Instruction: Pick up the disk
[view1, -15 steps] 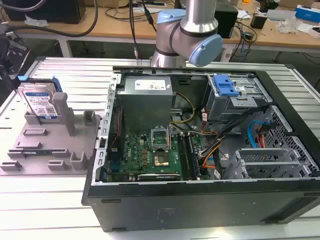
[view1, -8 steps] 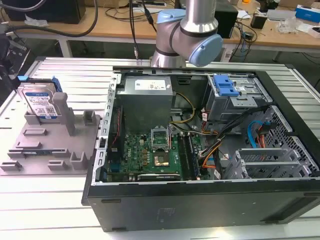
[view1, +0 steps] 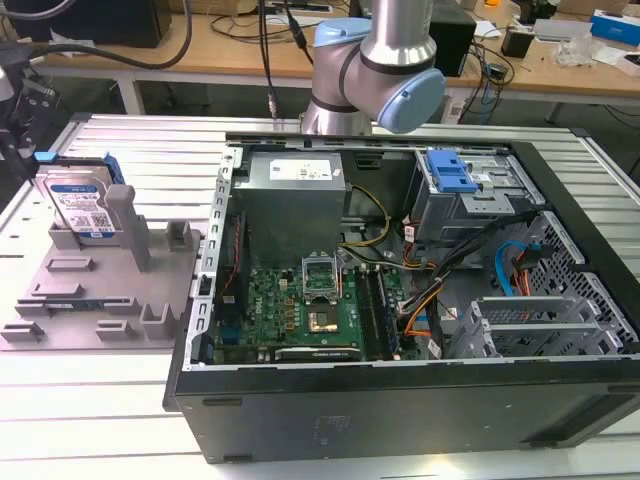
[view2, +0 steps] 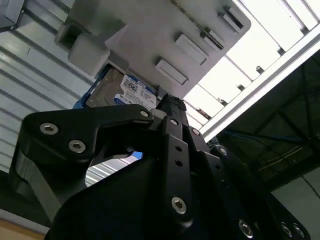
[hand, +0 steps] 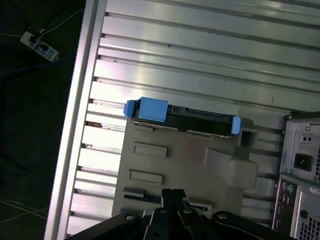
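The disk (view1: 78, 205) stands on edge in the grey tray (view1: 100, 292), at the exterior view's left beside the computer case (view1: 400, 410). The gripper (hand: 172, 193) hovers over the tray, clenched on nothing, apart from the disk

Slatted aluminium tabletop (view1: 100, 400), cluttered wooden workbench (view1: 230, 45) behind it, dark floor (hand: 30, 125) with white power strip (hand: 39, 42) and cables

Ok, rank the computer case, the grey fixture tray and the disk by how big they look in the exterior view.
1. Computer case, clearly largest.
2. Grey fixture tray.
3. Disk, smallest, standing on the tray.
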